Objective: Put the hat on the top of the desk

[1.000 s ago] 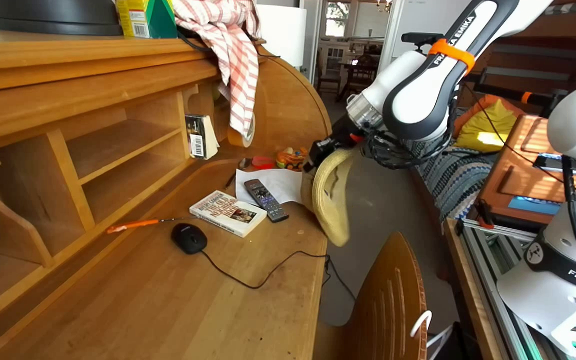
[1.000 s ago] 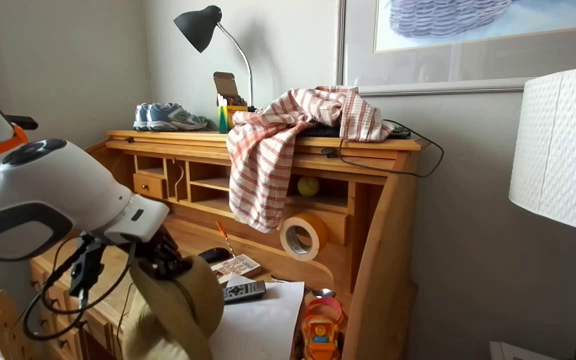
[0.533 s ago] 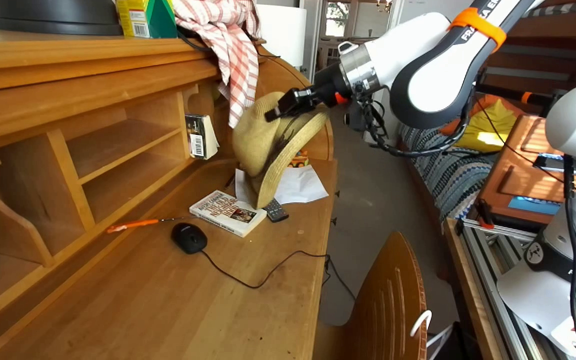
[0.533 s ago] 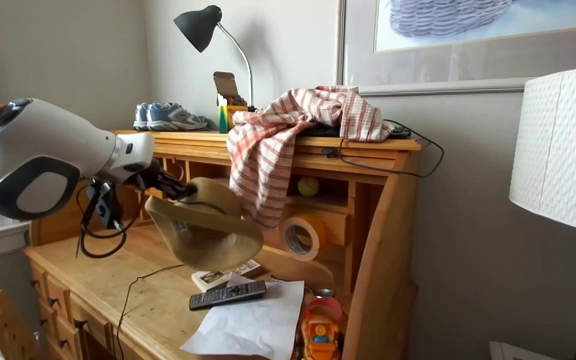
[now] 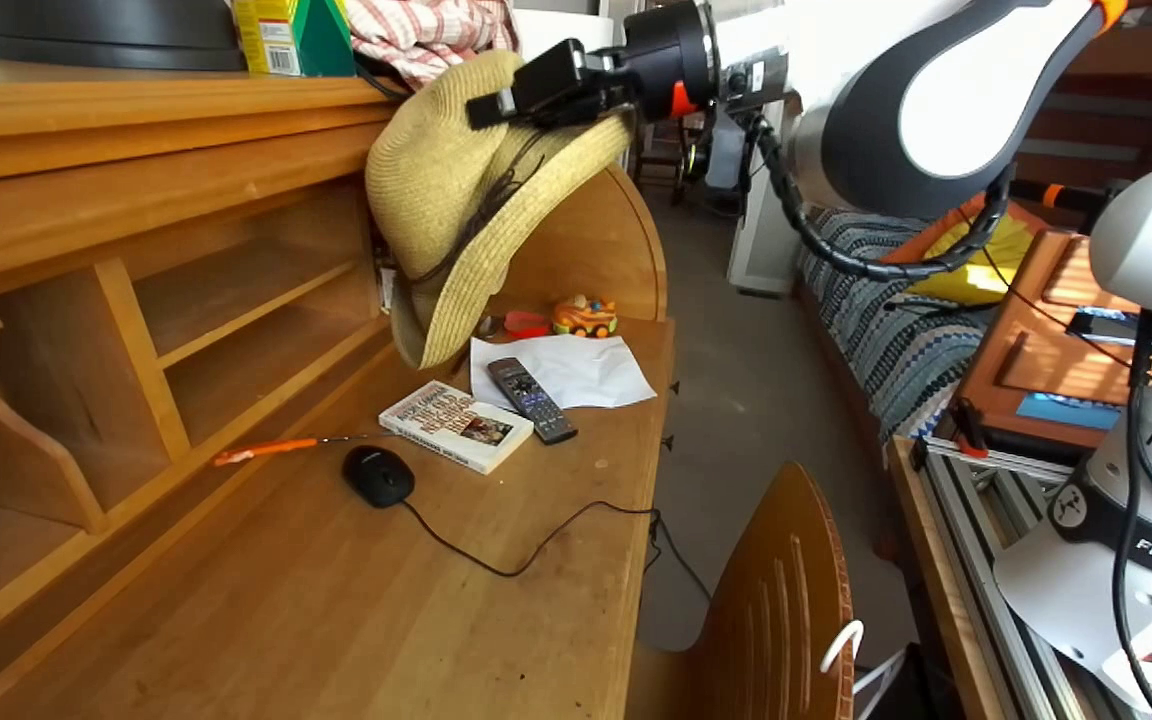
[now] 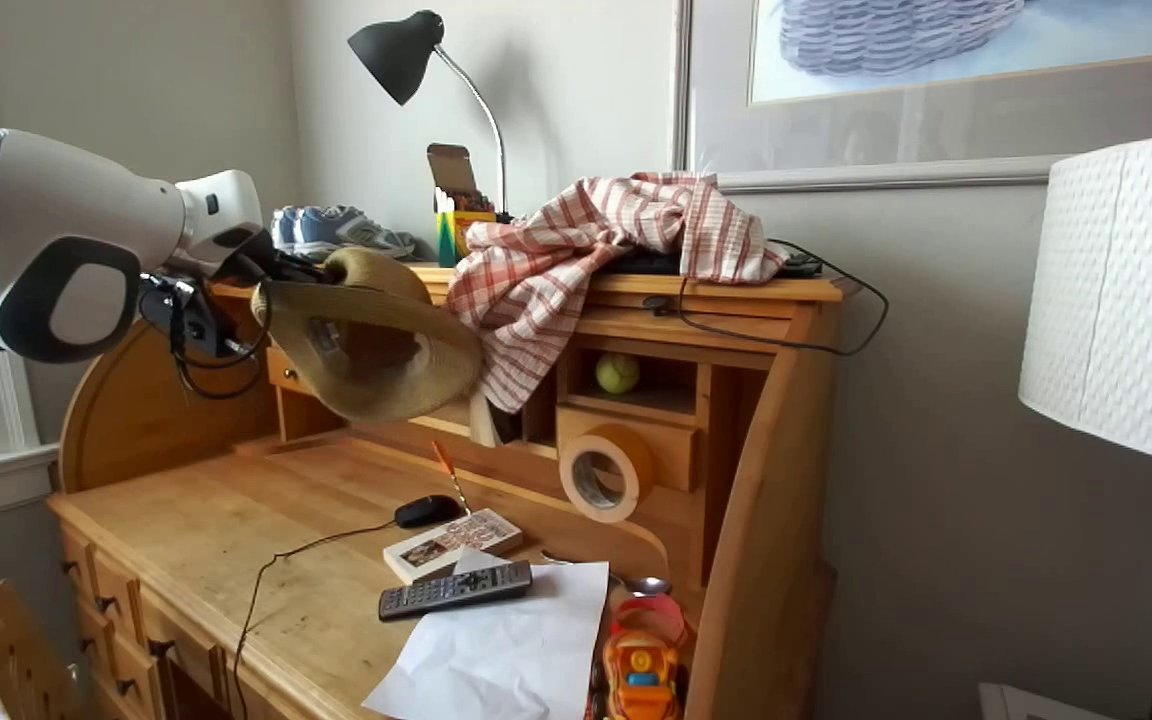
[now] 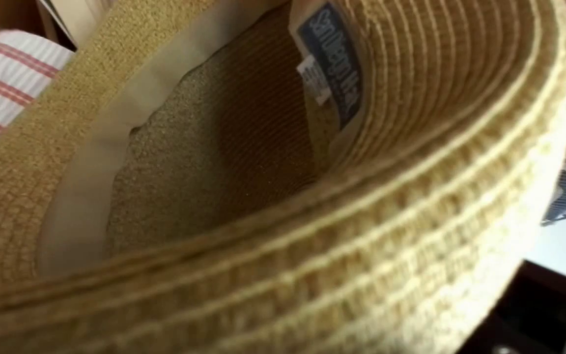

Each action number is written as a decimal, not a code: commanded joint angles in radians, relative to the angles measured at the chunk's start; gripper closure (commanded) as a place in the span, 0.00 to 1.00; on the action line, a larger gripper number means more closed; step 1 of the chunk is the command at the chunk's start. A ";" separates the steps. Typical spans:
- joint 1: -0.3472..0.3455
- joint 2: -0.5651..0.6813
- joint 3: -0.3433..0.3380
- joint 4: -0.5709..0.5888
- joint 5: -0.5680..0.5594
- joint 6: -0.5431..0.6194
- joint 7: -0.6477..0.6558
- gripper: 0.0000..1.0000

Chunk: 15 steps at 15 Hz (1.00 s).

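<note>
The pale straw hat (image 5: 426,170) hangs tilted from my gripper (image 5: 492,110), its crown toward the desk's cubbyholes and its brim slanting down. My gripper is shut on the upper side of the crown. In an exterior view the hat (image 6: 376,345) is in front of the cubbyholes, its top about level with the upper ledge (image 6: 636,286) of the wooden desk (image 6: 186,510). It stands beside the cloth's hanging end and seems to touch it. In the wrist view the hat (image 7: 312,275) fills most of the picture, open underside showing; it hides the fingertips.
On the ledge are a red-and-white checked cloth (image 6: 536,265), a crayon box (image 6: 464,225), shoes (image 6: 341,235) and a lamp (image 6: 396,60). The desktop holds a mouse (image 5: 378,477), book (image 5: 456,425), remote (image 5: 532,400), paper (image 5: 596,370) and toy car (image 5: 586,316). A chair (image 5: 776,600) stands in front.
My gripper has carried the hat up from the desk's front edge, over the desktop and toward the upper ledge. The cloth's hanging end has been pushed up and sideways.
</note>
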 commanded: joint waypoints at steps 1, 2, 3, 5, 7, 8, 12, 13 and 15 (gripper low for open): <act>-0.144 0.083 0.172 -0.009 -0.082 -0.121 0.026 0.98; -0.171 0.110 0.209 -0.010 -0.105 -0.148 0.028 0.98; -0.196 0.133 0.242 -0.011 -0.131 -0.154 0.029 0.98; -0.231 0.193 0.287 -0.010 -0.206 -0.162 0.041 0.98; -0.281 0.236 0.338 -0.011 -0.261 -0.134 0.077 0.98; -0.302 0.267 0.359 -0.010 -0.290 -0.141 0.107 0.98; -0.412 0.412 0.467 -0.017 -0.412 -0.316 0.286 0.98; -0.422 0.443 0.480 -0.013 -0.462 -0.306 0.316 0.98; -0.495 0.487 0.525 -0.005 -0.532 -0.267 0.414 0.98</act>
